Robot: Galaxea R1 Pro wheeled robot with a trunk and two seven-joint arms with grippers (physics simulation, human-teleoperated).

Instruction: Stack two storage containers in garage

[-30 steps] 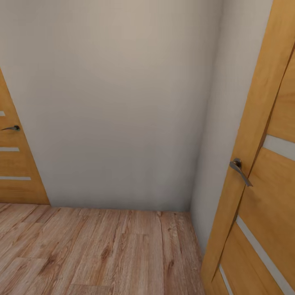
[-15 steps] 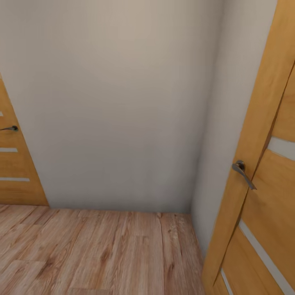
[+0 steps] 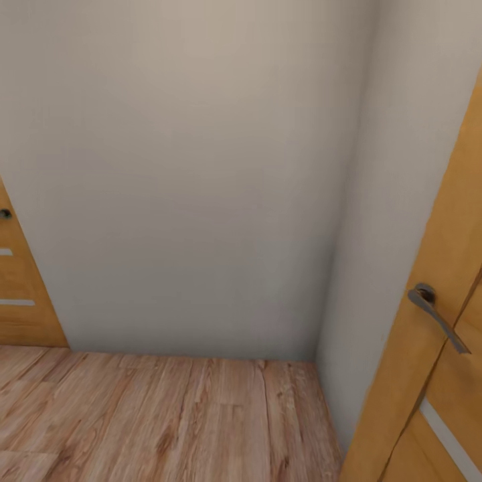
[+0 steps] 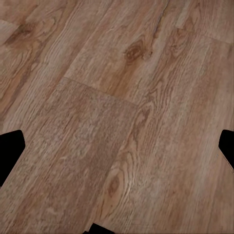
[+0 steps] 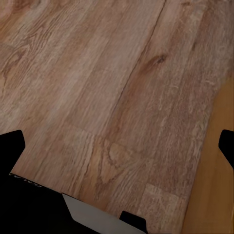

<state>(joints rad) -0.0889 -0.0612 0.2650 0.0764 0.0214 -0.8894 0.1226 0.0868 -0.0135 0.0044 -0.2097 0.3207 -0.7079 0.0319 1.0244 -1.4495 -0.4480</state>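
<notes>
1. While my head camera looks down into a corner, I see a plain pale grey-white wall straight ahead, meeting a second pale wall that runs back along my right side.
2. At the foot of those walls lies the light wood plank flooring, with brown grain and darker knots.
3. On my right stands a honey-coloured wooden panel door, close to the camera, carrying a curved dark grey metal lever handle and a pale inset strip lower down.
4. On my left, at the edge of the head view, stands a second honey-coloured wooden door with two pale strips and a small dark knob-like piece of its handle.
5. Through my left wrist camera I look at the same wood planks; my left gripper shows as two black fingertips at opposite edges of the picture, spread wide with nothing between them.
6. Through my right wrist camera I see planks and a strip of honey-coloured wood along one side; my right gripper is likewise spread wide and empty, its black fingertips at opposite edges.
7. A dark and pale grey part of my own body shows below the right gripper.
8. I cannot see where the storage containers are.
</notes>
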